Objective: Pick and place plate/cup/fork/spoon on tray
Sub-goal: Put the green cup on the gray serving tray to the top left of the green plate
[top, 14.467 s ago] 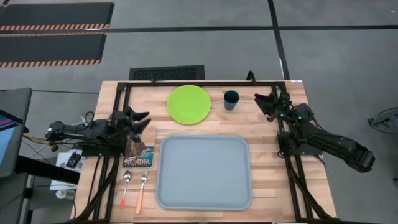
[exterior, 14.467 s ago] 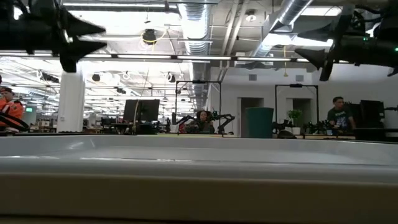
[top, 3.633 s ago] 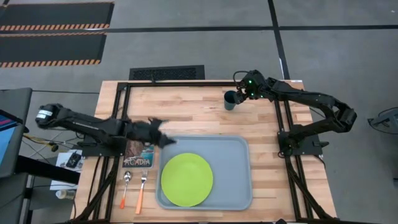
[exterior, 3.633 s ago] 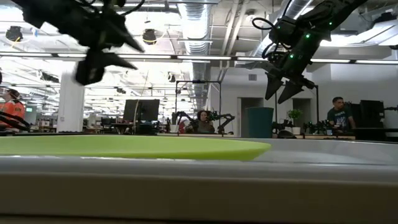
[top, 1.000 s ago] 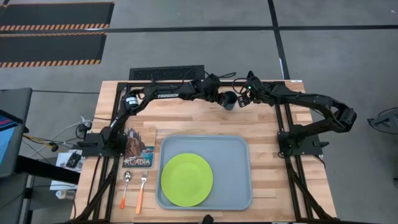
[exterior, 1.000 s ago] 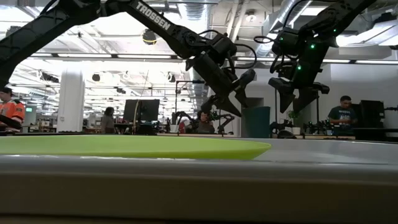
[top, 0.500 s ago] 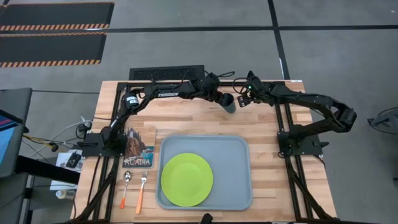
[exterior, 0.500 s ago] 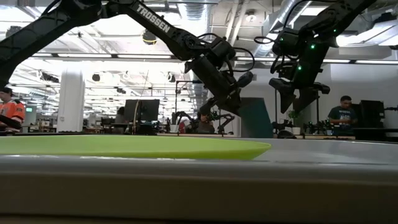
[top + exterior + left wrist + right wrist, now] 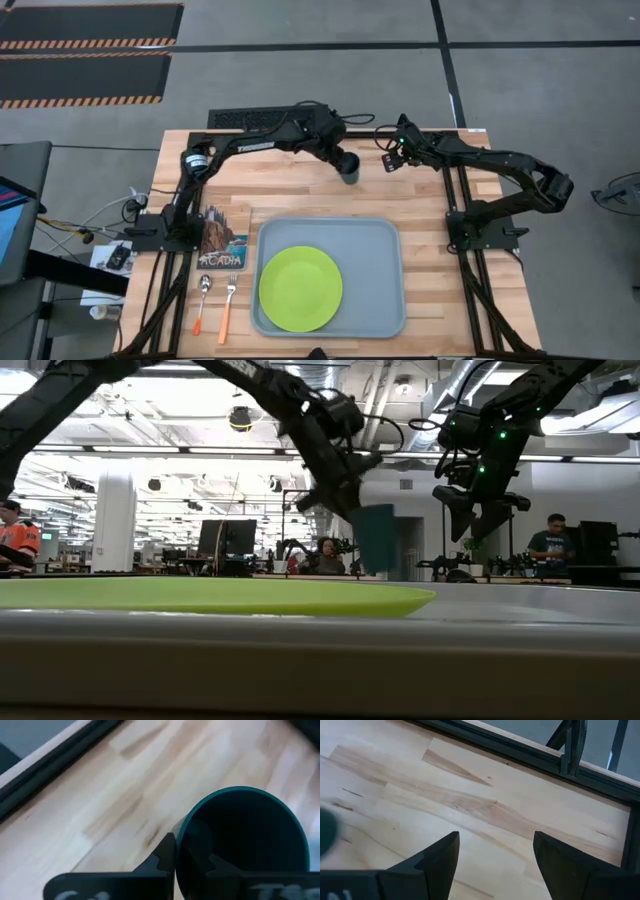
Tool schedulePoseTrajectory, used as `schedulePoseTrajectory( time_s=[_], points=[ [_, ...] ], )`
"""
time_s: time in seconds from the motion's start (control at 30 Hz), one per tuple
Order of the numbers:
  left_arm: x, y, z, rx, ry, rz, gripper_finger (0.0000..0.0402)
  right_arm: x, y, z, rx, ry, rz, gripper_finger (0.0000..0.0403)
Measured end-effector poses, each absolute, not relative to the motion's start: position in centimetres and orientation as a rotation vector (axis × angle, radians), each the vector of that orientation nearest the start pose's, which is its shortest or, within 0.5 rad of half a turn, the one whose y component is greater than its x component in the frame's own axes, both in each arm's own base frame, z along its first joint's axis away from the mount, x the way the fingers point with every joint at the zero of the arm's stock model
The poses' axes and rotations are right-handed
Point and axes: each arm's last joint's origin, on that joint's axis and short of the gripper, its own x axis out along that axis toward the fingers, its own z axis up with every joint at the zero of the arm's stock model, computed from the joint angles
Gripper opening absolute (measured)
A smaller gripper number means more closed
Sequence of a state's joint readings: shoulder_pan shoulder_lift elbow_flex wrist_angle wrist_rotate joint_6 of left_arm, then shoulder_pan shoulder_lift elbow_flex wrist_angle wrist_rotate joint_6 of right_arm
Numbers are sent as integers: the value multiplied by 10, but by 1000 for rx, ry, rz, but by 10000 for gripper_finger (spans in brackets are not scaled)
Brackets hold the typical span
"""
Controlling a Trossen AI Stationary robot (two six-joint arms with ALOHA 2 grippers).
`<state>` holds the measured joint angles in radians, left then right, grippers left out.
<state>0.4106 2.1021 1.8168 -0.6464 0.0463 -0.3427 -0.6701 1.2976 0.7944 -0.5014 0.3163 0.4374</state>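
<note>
The left gripper is closed on the rim of the dark teal cup, one finger inside and one outside (the left wrist view shows this well), and holds it above the wooden table, between the far edge and the grey-blue tray. The right gripper hovers near, its fingers spread wide and empty. The lime-green plate lies on the tray already; spoon and fork wait beside it. The rim grip is thin, so I think a fast swing could make the cup slip or tilt.
</note>
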Motion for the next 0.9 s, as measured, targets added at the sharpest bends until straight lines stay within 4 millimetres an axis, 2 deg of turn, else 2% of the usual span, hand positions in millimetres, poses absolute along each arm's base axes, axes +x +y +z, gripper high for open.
schedulePoseTrajectory(
  time_s=[0.1,0.23,0.43,0.53,0.73,0.9],
  points=[
    [407,174,260,-475,939,486,0,185,-158,212,550,819,-1116,281],
    [378,155,299,-391,988,487,0,185,-158,212,551,822,-1115,281],
    [319,121,358,-358,960,474,0,182,-156,210,560,865,-1118,281],
    [286,109,379,-369,922,502,0,182,-156,209,581,856,-1129,281],
    [228,88,391,-455,851,578,0,183,-155,209,622,837,-1130,281],
    [191,67,363,-560,874,613,0,184,-150,208,664,849,-1124,281]
  ],
)
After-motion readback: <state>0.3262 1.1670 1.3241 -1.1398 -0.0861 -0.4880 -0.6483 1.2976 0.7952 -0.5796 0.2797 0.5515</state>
